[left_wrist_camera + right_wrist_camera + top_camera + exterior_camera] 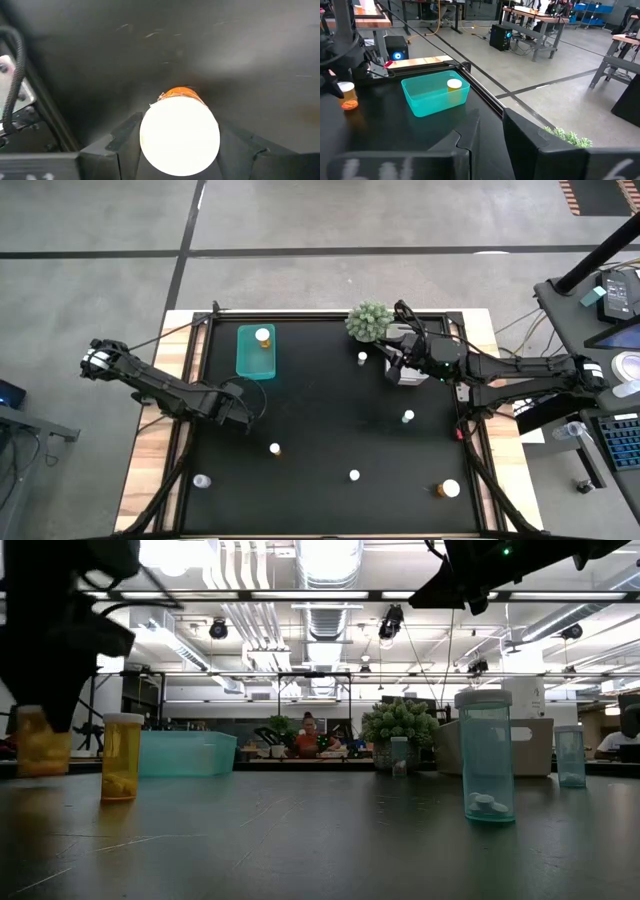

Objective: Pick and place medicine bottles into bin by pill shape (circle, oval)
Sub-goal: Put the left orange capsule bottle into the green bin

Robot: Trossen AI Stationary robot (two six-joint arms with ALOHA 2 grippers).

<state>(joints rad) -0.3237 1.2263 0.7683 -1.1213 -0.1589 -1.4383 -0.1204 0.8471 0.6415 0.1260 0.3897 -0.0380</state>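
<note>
My left gripper [240,408] is shut on an amber bottle with a white cap [180,136], at the left middle of the black mat; the bottle also shows in the right wrist view [346,95]. My right gripper [491,135] is open and empty, held up by the green plant ball [368,321] and the white bin [408,377]. A teal bin [255,352] at the far left holds one bottle [263,336]. Other bottles stand upright on the mat: one by the plant [362,358], one at the right middle [408,417], and several near the front [275,448] [354,475] [447,489]. My left gripper pinches the amber bottle between its two fingers [125,140], just under the white cap [180,135]. The fingers come from above, slanting down. The bottle stays upright below the gripper [40,745]. I cannot tell whether its base is on the mat.
One small bottle [202,480] stands on the mat just inside its edge at the near left. In the low view a clear bottle with white pills [490,755] stands close to the camera. A person [308,738] sits in the room far beyond the table.
</note>
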